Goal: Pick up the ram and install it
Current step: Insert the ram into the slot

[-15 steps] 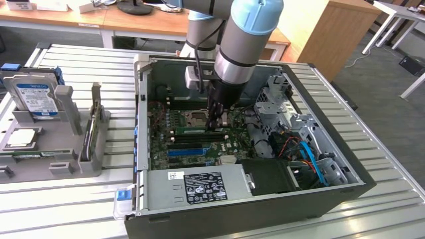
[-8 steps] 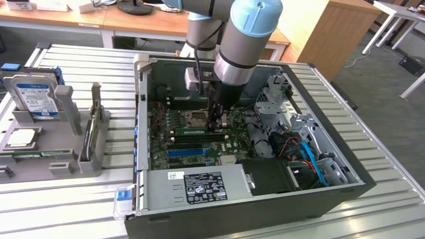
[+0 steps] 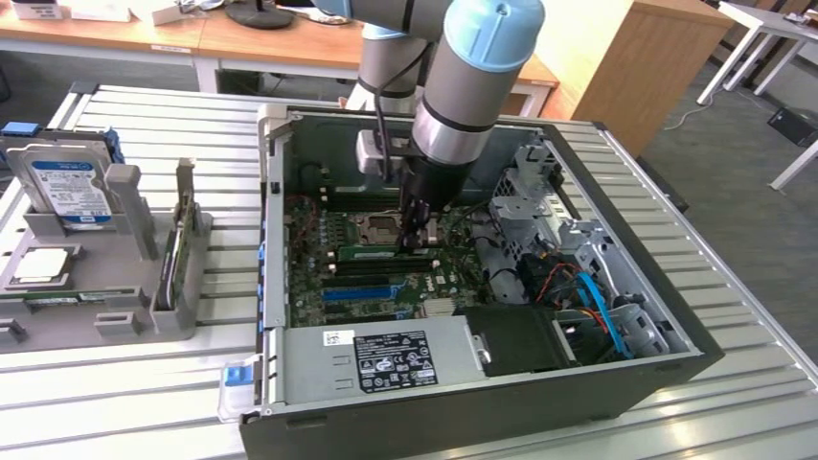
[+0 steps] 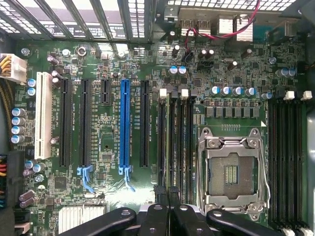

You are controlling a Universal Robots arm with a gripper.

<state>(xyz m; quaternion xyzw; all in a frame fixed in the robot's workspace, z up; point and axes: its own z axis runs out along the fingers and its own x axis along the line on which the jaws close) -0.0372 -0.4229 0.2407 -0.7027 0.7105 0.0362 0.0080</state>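
At the exterior view's left a grey fixture (image 3: 128, 321) with a blue-labelled hard drive (image 3: 71, 192) stands near the open computer case (image 3: 272, 192). Inside, the power supply (image 3: 383, 356) and the drive cage (image 3: 537, 192) hem the motherboard (image 3: 313, 278). The gripper (image 3: 416, 240) reaches down over it, clenched on one end of the ram (image 3: 371, 254), which stands in a slot beside the processor socket (image 3: 381, 228). A slatted metal table (image 3: 741, 316) carries everything; wooden desks (image 3: 256, 43) stand behind

The exterior view looks down from above the counter (image 3: 754, 364) into the open computer case (image 3: 447, 426), while the wrist view, behind the gripper (image 4: 170, 199), faces squarely and closely the motherboard (image 4: 106, 142) both share
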